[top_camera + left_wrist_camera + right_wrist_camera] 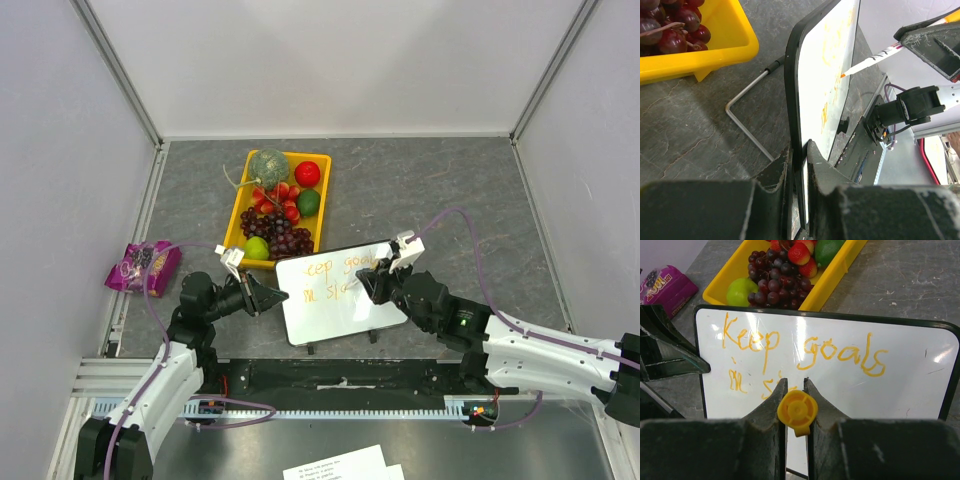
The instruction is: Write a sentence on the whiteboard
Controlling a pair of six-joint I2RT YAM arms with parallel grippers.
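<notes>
While I watch the overhead feed, the whiteboard stands tilted on a dark grey, stone-patterned table, just in front of the near end of a yellow tray of fruit. Pale plain walls close the cell on three sides, with aluminium posts in the corners. A purple snack packet lies by the left wall, and printed paper sheets sit at the near edge.

My left gripper is clamped on the board's left frame edge. My right gripper is closed around the marker, whose orange tip meets the board's face. The sentence reads "Keep goals" on top; its second line is partly hidden behind my fingers.
</notes>
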